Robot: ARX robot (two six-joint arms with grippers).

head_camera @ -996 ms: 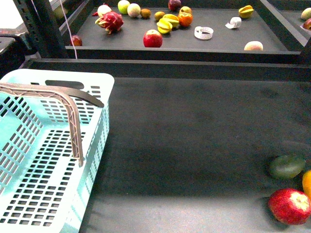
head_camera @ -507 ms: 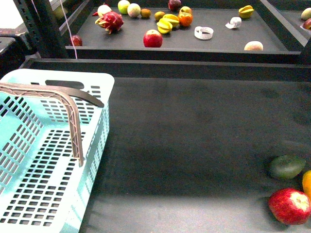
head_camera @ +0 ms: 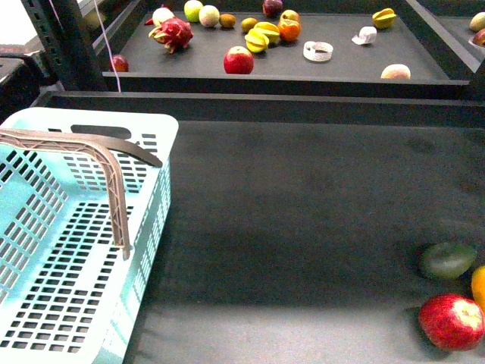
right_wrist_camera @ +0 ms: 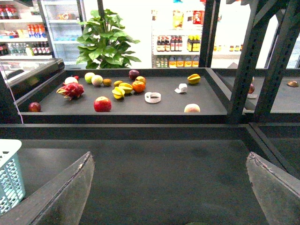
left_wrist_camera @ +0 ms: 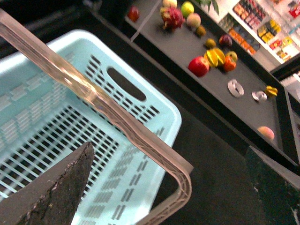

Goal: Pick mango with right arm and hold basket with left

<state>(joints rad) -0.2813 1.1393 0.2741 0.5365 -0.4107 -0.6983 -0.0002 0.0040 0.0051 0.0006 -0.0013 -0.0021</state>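
Note:
The pale turquoise basket (head_camera: pixel 91 121) stands at the front left of the dark table, its grey-brown handle (head_camera: pixel 114 189) raised across it. At the right edge of the front view shows a yellow-orange sliver of the mango (head_camera: pixel 479 287). Neither arm appears in the front view. In the left wrist view my left gripper (left_wrist_camera: pixel 168 197) hangs open above the basket (left_wrist_camera: pixel 140 117), its fingers either side of the handle's bent corner (left_wrist_camera: pixel 180 176) and apart from it. My right gripper (right_wrist_camera: pixel 171 197) is open over bare table, holding nothing; the mango is out of that view.
A dark green fruit (head_camera: pixel 447 260) and a red apple (head_camera: pixel 452 321) lie beside the mango at the front right. A raised rail (head_camera: pixel 265 106) separates the table from a back shelf (head_camera: pixel 341 64) holding several fruits. A basket corner (right_wrist_camera: pixel 9 178) shows in the right wrist view.

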